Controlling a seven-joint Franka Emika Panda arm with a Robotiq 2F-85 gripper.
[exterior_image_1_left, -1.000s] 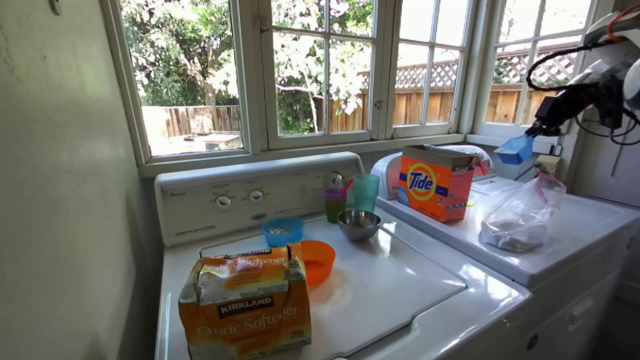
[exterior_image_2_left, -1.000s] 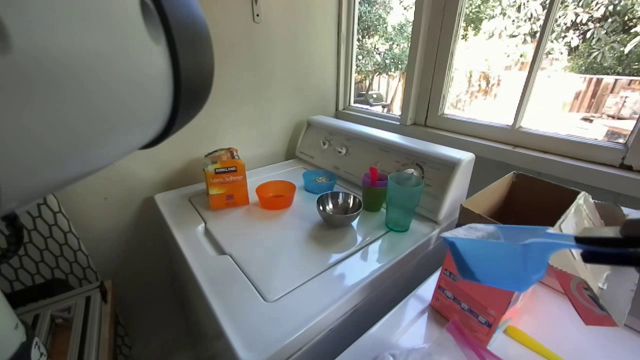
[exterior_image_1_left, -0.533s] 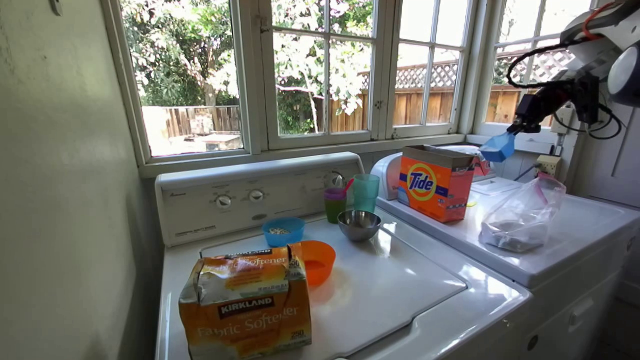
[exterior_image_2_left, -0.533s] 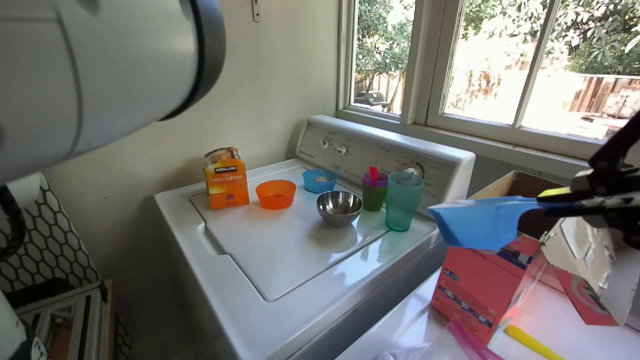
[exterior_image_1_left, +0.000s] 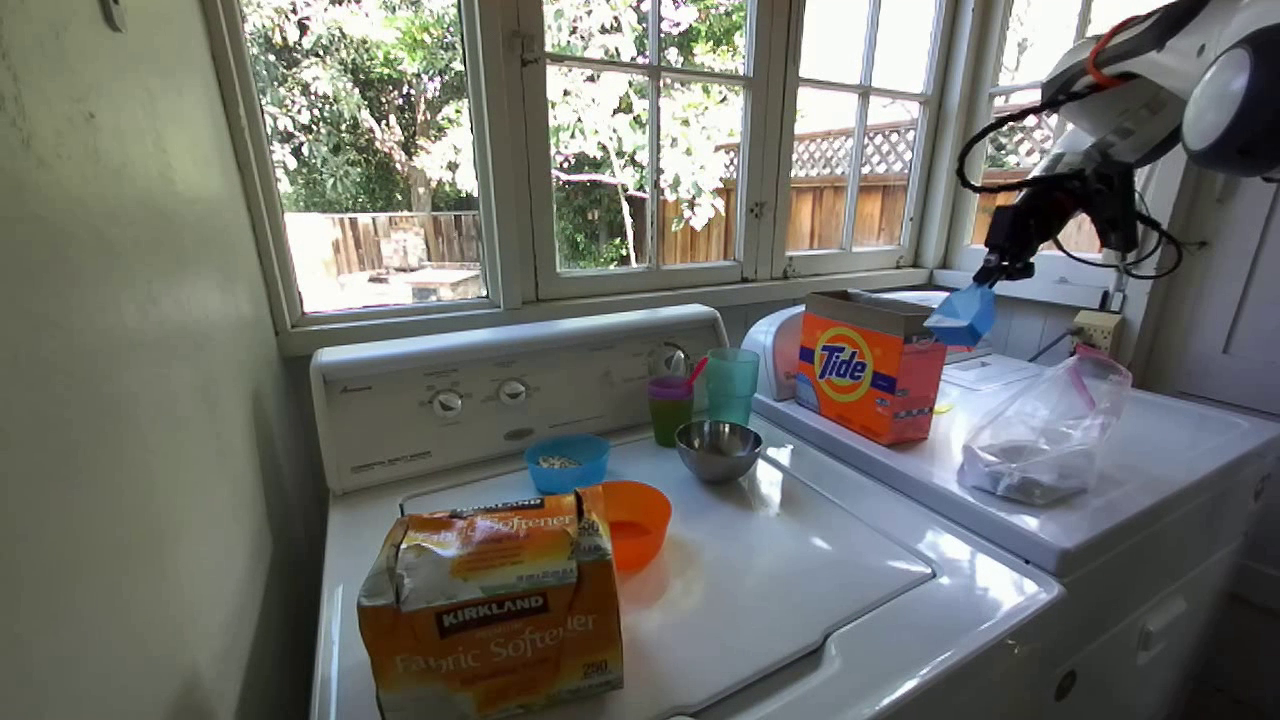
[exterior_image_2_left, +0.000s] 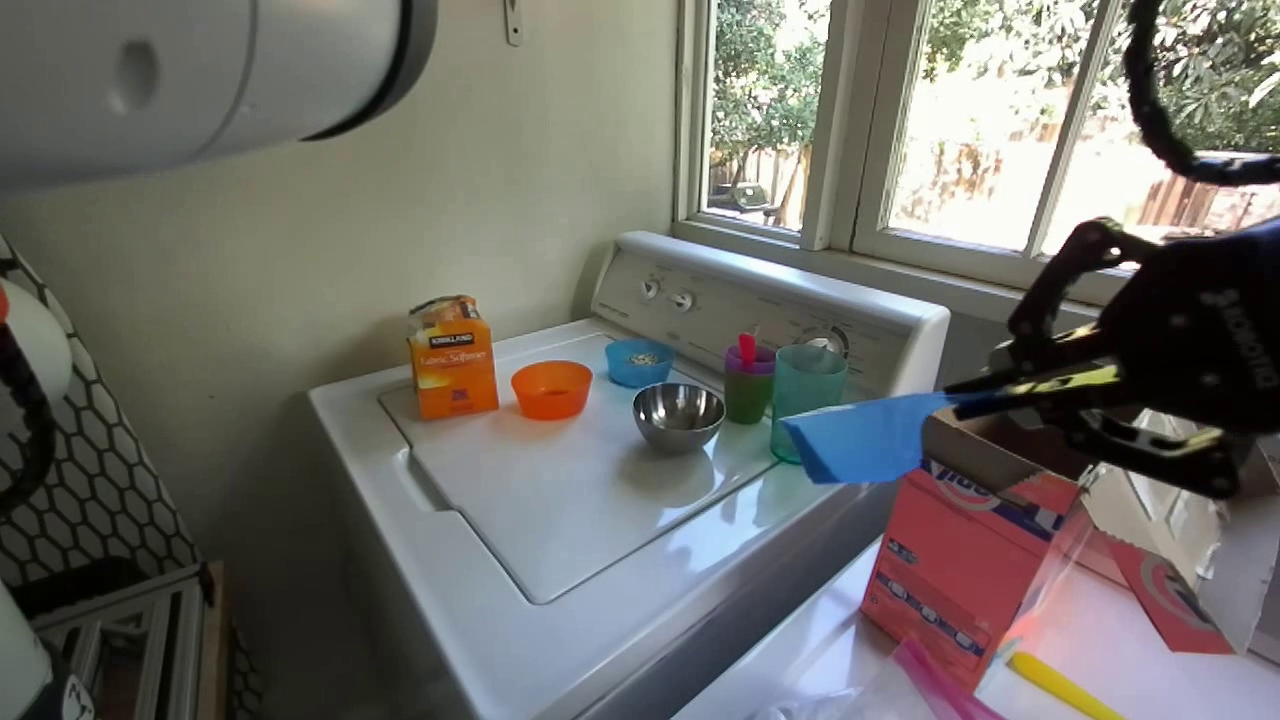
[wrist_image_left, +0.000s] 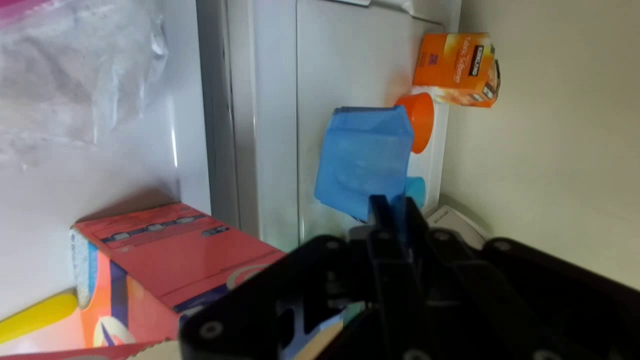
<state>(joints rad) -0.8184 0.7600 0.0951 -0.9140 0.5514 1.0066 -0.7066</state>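
We see one scoop (exterior_image_2_left: 860, 440), translucent blue and flat-sided, narrowing to a slim end that the jaws pinch between them. It hangs in mid-air near the open-topped Tide box (exterior_image_1_left: 870, 372), which stands at the scoop's eight o'clock in an exterior view. What the scoop contains, if anything, we cannot fairly make out. Boxes number two: in the wrist view, taken from the scoop, the softener (wrist_image_left: 452, 70) sits between one and two o'clock. We count three bowls on the washer (exterior_image_2_left: 600, 500): the orange bowl (wrist_image_left: 421, 122) at two o'clock and the blue bowl (wrist_image_left: 416, 191) at four there, the steel bowl (exterior_image_2_left: 678, 425) at nine in an exterior view. It also carries one tall green cup (exterior_image_2_left: 812, 380) and one shorter, purple-topped cup (exterior_image_2_left: 748, 398) with one pink spoon (exterior_image_2_left: 747, 348). One bag (exterior_image_1_left: 1040, 440) lies at five o'clock in an exterior view, one yellow stick (wrist_image_left: 42, 316) at eight in the wrist view.
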